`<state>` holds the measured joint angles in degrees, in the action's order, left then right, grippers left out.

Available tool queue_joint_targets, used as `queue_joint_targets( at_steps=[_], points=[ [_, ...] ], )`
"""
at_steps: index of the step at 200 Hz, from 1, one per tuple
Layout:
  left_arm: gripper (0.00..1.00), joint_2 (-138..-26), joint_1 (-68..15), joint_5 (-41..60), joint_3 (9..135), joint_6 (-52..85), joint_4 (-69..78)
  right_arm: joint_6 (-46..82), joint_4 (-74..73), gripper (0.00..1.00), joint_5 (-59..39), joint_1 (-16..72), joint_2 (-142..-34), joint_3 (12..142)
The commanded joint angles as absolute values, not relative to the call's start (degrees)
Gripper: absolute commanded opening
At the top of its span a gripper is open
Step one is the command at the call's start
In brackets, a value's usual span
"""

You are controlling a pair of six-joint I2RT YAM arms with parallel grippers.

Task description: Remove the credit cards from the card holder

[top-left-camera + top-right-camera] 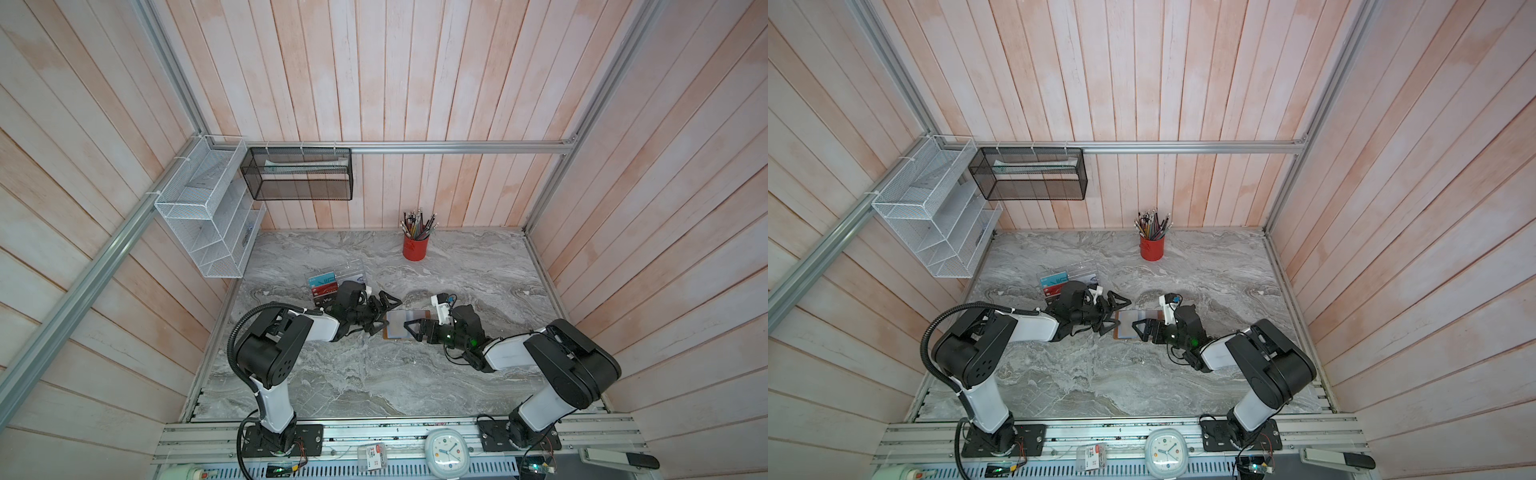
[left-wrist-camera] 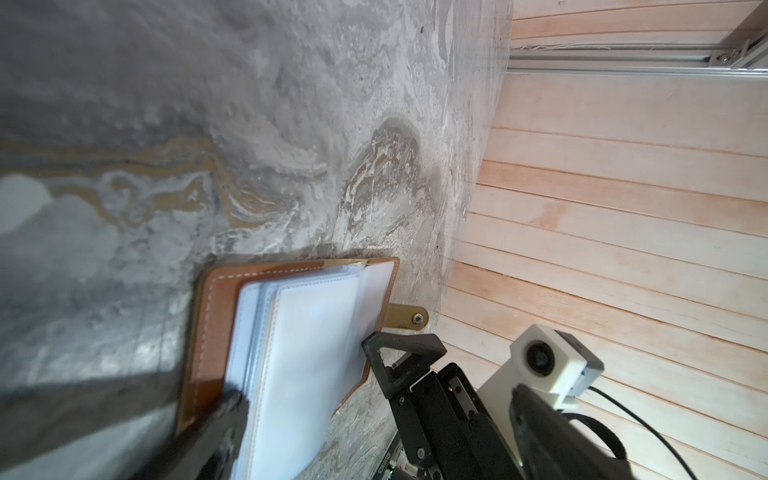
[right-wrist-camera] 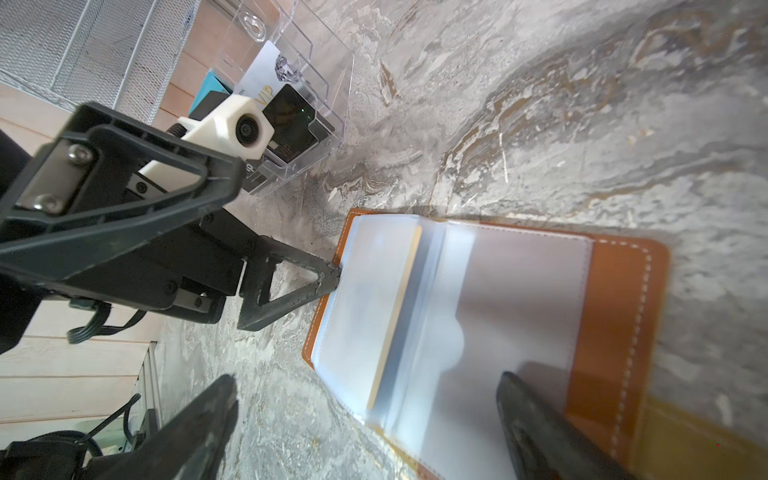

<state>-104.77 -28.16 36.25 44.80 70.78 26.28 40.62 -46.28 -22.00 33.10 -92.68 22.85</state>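
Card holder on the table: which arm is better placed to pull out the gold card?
Probably right: right gripper, open, straddles the gold card; left gripper only hovers over the edge of the card holder.

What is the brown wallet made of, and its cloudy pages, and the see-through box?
The card holder looks like smooth tan leather or a lookalike, with pale stitching along its edge. Its sleeves seem soft frosted plastic; you see dimly through them. The clear rack looks like hard glossy plastic.

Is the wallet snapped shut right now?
No, the wallet lies open on the table, its clear sleeves spread out and the strap sticking out unfastened at its edge.
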Motion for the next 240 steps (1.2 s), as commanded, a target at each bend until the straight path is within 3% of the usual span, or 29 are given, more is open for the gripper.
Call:
queue_joint_targets(
  at_steps=[1, 171, 240],
  points=[
    [1.0, -104.32, -28.28, 36.56, 45.84, 69.14, 23.86, 41.29, -47.41, 0.98, -22.5, 32.53, -93.59, 21.82],
    [1.0, -105.1, -30.76, 37.08, 46.85, 73.29, 27.68, 43.77, -53.13, 0.98, -24.18, 32.13, -95.69, 19.86],
    [1.0, -105.73, -30.93, 37.0, 46.85, 74.34, 28.56, 42.47, -44.8, 0.98, -18.92, 32.08, -92.24, 21.14]
  ],
)
